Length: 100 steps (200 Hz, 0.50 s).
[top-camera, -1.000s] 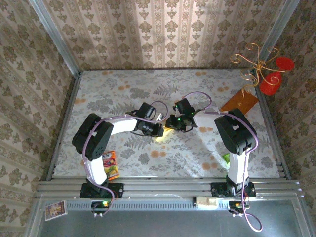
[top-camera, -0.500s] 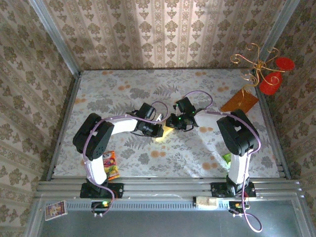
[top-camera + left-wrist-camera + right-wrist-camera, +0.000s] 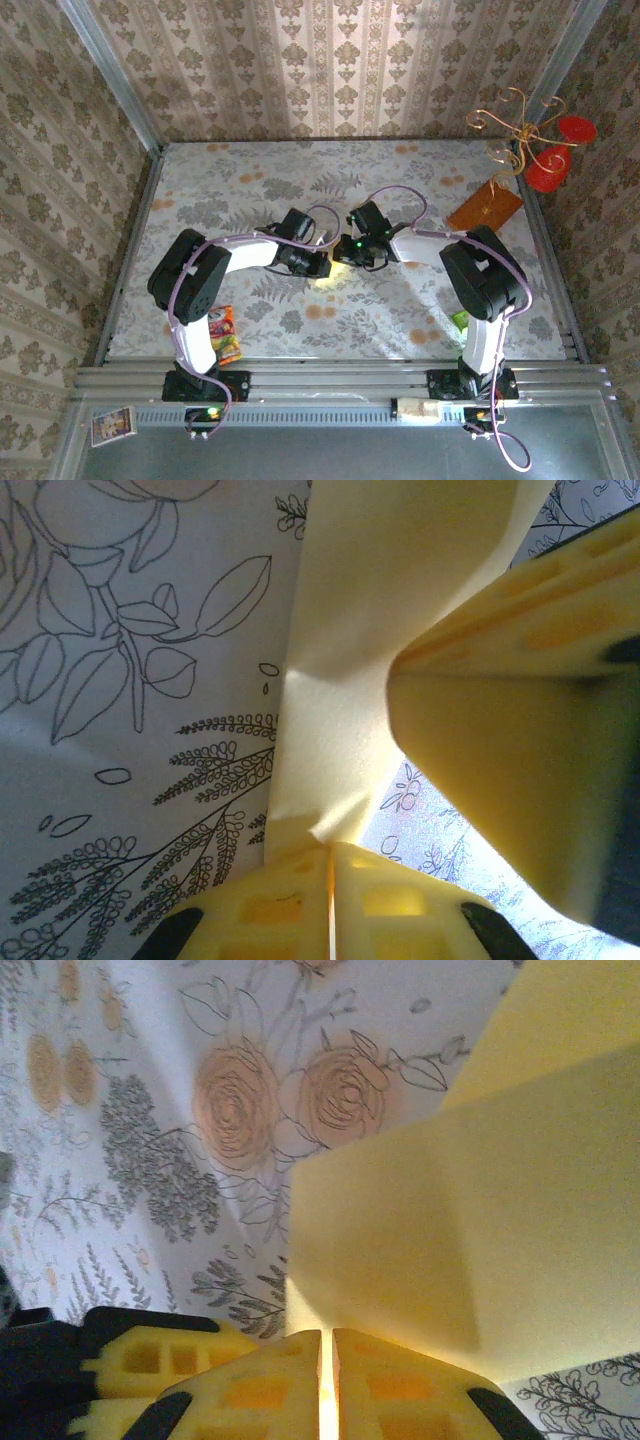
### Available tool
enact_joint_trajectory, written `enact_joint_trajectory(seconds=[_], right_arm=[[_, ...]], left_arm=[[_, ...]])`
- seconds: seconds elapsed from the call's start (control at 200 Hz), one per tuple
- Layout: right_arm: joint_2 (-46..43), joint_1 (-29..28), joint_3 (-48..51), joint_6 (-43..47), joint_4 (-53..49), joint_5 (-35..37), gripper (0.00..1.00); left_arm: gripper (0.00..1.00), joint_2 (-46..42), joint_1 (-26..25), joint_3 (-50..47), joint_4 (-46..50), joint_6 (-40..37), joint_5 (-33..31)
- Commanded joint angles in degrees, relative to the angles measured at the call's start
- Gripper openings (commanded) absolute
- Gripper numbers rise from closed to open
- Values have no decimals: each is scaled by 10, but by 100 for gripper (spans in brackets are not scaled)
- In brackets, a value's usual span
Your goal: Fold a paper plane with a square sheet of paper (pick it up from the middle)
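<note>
The left hand (image 3: 330, 880) and the right hand (image 3: 327, 1360) each pinch the yellow paper (image 3: 340, 680) tight, near the middle of the table (image 3: 250, 170). If they pull apart too hard, the thin paper could rip, or slip and fold crooked.

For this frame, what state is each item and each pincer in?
yellow paper: folded and creased, pinched by both pincers.
left pincer: shut on the yellow paper.
right pincer: shut on the yellow paper.
orange-brown board: lying at the table's far right corner, apart from both arms.
colourful packet: lying by the left arm's base.
</note>
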State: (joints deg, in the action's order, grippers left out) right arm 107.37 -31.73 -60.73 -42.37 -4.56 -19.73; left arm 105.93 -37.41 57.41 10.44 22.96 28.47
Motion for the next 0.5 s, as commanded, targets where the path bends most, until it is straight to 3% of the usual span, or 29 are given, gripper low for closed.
enact_joint_trajectory(seconds=[0.0, 0.495], right_arm=[[21, -4, -7, -10, -8, 10, 13], [68, 28, -8, 6, -16, -23, 11]], left_arm=[[10, 13, 3, -3, 23, 6, -3], [9, -5, 4, -17, 22, 12, 2]])
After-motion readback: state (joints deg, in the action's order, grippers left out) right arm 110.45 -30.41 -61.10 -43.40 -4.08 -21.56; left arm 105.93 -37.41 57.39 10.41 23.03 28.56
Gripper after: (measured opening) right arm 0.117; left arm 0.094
